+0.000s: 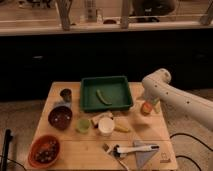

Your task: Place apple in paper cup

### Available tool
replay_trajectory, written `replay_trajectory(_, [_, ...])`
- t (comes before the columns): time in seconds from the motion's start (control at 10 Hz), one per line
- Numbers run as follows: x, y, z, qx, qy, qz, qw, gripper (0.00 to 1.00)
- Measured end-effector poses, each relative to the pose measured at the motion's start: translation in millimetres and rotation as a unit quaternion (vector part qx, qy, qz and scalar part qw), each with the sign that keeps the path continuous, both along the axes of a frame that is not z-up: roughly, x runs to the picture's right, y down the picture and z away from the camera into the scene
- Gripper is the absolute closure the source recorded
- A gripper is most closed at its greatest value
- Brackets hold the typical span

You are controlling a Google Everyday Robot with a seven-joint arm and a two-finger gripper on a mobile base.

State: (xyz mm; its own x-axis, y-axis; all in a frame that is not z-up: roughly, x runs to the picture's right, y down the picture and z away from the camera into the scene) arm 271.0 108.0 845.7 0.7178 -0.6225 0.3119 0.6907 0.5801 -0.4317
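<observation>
The apple (pixel 145 108), small and orange-red, lies on the wooden table (pixel 90 155) near its right edge, right of the green tray. The paper cup (pixel 105 126), short and white, stands upright at the table's middle, well to the left of the apple. My white arm comes in from the right and bends down at the table's right side. My gripper (pixel 148 102) hangs right at the apple, partly hidden behind the arm's end.
A green tray (pixel 88 104) holding a green pod stands at the back. A translucent green cup (pixel 83 125), a yellow piece (pixel 121 128), a dark bowl (pixel 60 116), a grey metal cup (pixel 66 94), an orange bowl (pixel 44 150) and a white tool (pixel 134 148) are on the table.
</observation>
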Motion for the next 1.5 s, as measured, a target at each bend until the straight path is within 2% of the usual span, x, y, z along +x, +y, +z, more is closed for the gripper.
replay_trajectory(0.5, [13,11,10.2,-0.015,0.008,0.045,0.9989,0.2])
replay_trajectory(0.9, [26,19,16.2,-0.011,0.01,0.073,0.9972,0.2])
replay_trajectory(1.4, [29,31,32.0,-0.02,-0.01,0.079,0.9966,0.21])
replay_trajectory(1.5, [27,33,35.4,-0.023,-0.016,0.073,0.9969,0.27])
